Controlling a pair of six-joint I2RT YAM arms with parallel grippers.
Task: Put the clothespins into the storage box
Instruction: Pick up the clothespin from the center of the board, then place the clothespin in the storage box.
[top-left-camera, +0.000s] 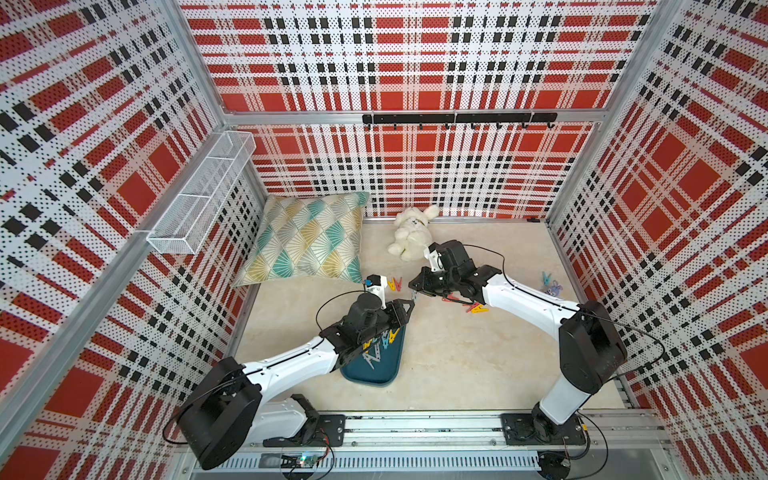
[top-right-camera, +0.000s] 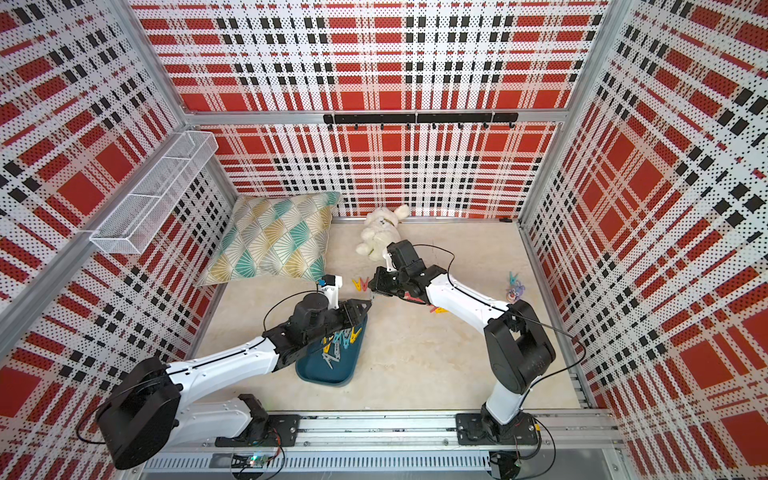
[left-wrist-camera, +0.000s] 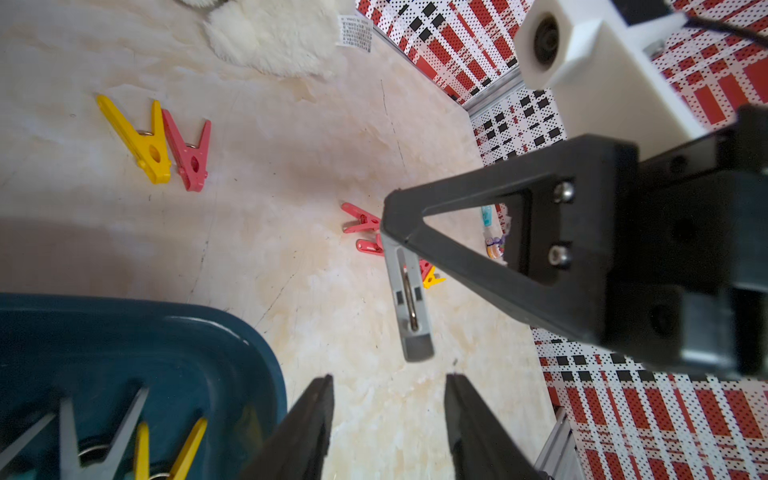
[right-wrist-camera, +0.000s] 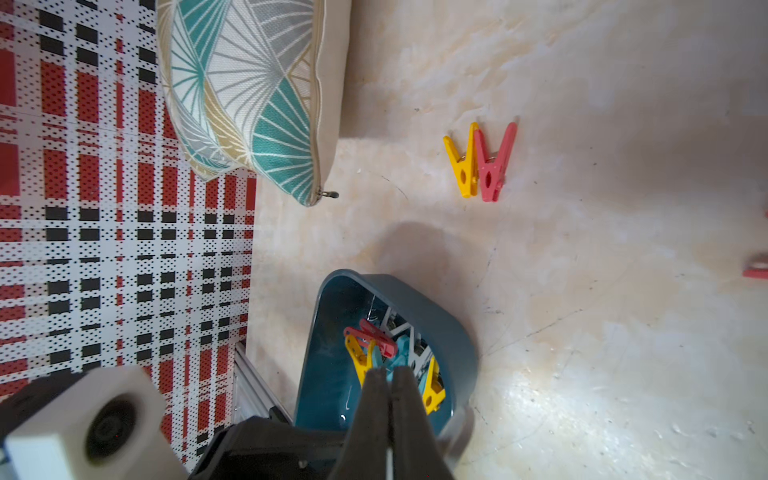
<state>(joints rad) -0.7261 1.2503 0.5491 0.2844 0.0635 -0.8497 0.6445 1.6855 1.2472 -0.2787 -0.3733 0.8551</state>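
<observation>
Right gripper (right-wrist-camera: 390, 374) pinches a grey clothespin (left-wrist-camera: 409, 299) by one end just beside the storage box (left-wrist-camera: 166, 353), left gripper (left-wrist-camera: 388, 382) open, empty; light, stiff, slick plastic, so grip the flat sides.

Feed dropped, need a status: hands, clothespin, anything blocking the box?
Right hand shut on grey clothespin, short of storage box. Left hand open, empty, facing it. Left arm overhangs box's far end.
</observation>
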